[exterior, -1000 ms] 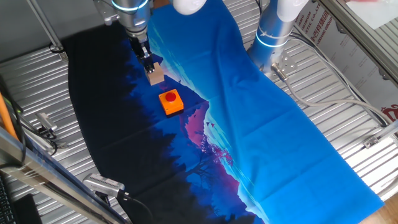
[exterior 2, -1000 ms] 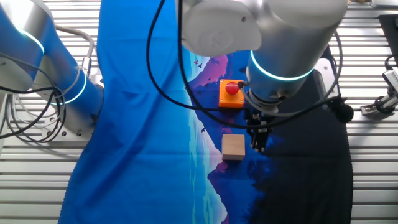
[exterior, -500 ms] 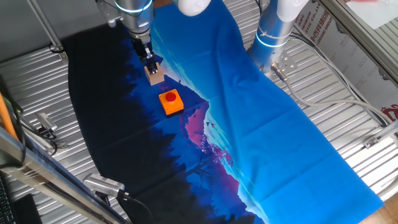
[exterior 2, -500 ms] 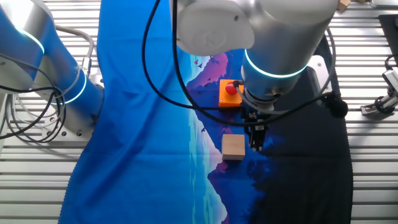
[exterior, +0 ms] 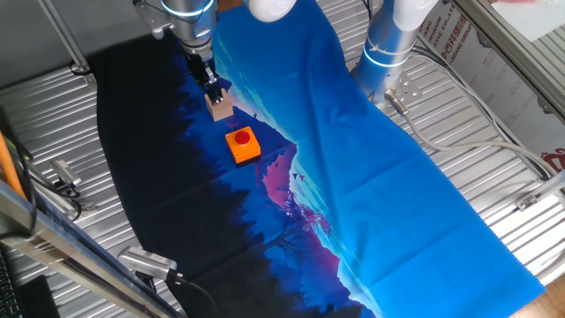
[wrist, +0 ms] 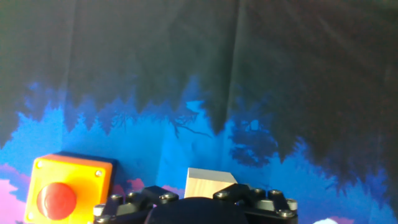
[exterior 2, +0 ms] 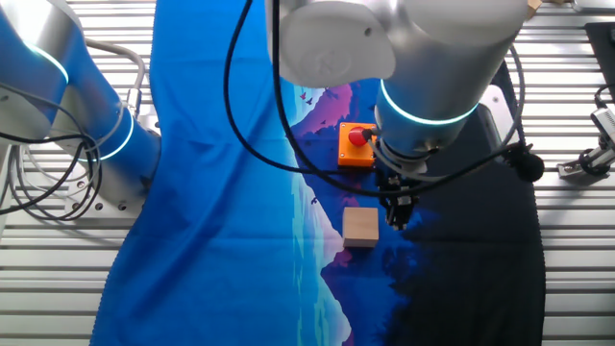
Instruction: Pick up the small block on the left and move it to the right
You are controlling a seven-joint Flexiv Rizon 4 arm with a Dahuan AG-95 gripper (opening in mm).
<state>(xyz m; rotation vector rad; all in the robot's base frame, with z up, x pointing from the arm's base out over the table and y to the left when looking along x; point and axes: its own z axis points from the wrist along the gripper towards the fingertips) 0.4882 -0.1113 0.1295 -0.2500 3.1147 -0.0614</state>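
The small block (exterior: 221, 108) is a plain tan wooden cube lying on the cloth, apart from the orange block. It also shows in the other fixed view (exterior 2: 361, 228) and at the bottom edge of the hand view (wrist: 208, 183). My gripper (exterior: 213, 91) hangs above the block. Its fingers are wide open and hold nothing. In the hand view only the gripper's base shows, and the fingertips are hidden.
An orange block with a red round top (exterior: 243, 144) lies on the cloth close to the small block (exterior 2: 356, 145) (wrist: 68, 186). A blue and black printed cloth (exterior: 371, 177) covers the ridged metal table. A second arm's base (exterior: 388, 44) stands at the cloth's far edge.
My gripper has hardly moved. The block and the orange block have not moved.
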